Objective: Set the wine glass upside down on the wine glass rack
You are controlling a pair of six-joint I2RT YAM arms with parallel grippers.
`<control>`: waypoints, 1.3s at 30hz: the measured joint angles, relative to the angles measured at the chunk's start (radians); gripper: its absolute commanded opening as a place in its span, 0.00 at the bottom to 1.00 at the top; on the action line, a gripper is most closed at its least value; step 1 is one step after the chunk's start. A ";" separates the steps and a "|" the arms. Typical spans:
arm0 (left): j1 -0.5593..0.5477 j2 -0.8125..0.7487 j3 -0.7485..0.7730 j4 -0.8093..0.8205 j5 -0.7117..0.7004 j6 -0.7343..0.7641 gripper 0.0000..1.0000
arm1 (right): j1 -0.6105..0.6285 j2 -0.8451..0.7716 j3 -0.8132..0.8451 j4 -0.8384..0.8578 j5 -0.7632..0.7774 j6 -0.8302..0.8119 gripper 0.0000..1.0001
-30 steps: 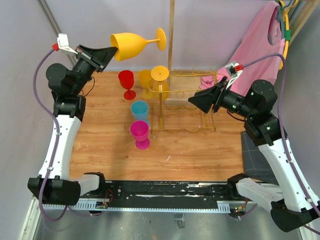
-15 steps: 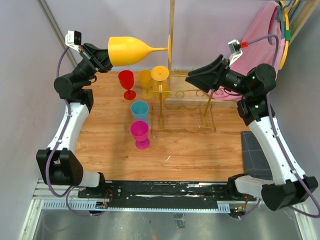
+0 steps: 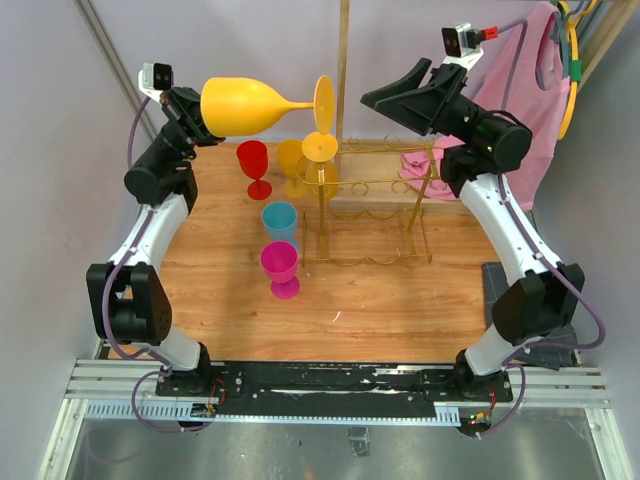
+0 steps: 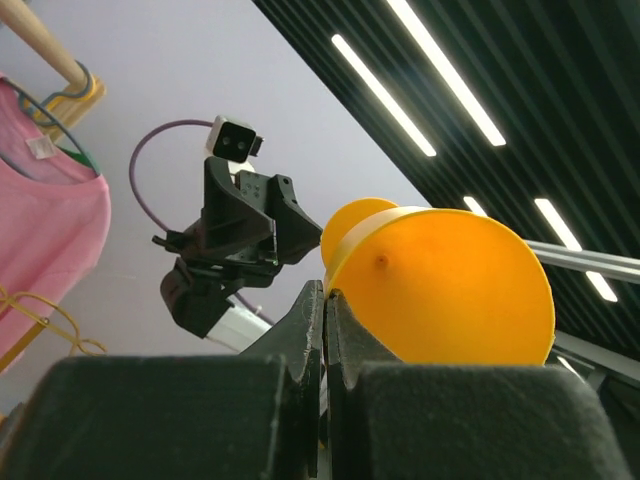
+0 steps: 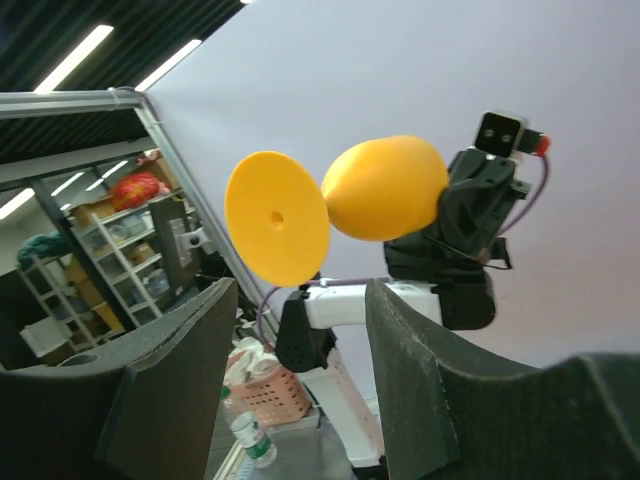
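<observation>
- Top view: the left claw [image 3: 205,113] is clenched on the bowl of the yellow wine glass [image 3: 245,105]. It holds the glass on its side in the air, with the foot pointing away from the claw toward the right claw [image 3: 372,98].
- The right claw is apart from the glass foot, and a wooden pole [image 3: 343,60] stands between them.
- The gold wine glass rack [image 3: 375,185] stands on the table [image 3: 220,290] below the gap between the two claws. A second yellow glass [image 3: 320,150] sits at the rack's end nearer the left claw.
- A red glass [image 3: 253,165], a blue cup [image 3: 280,220] and a magenta glass [image 3: 280,268] stand below the left claw, beside the rack.
- Left wrist view: the fingers [image 4: 300,340] are pressed nearly together on the glass's rim. The bowl swells just beyond them, and the right arm [image 4: 225,260] is farther off.
- Right wrist view: the right claw is released, with its fingers [image 5: 170,390] wide apart and nothing between them. The glass's round foot faces it from beyond the fingertips.
</observation>
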 measured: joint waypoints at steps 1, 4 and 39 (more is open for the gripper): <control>-0.003 0.005 0.003 0.000 -0.002 -0.005 0.00 | 0.007 0.017 0.015 0.030 0.008 0.037 0.55; -0.023 0.021 0.026 0.001 -0.008 -0.012 0.00 | 0.045 0.047 0.050 0.078 0.015 0.097 0.55; -0.091 0.030 0.057 0.002 -0.098 -0.012 0.00 | 0.254 0.225 0.289 0.154 0.101 0.227 0.01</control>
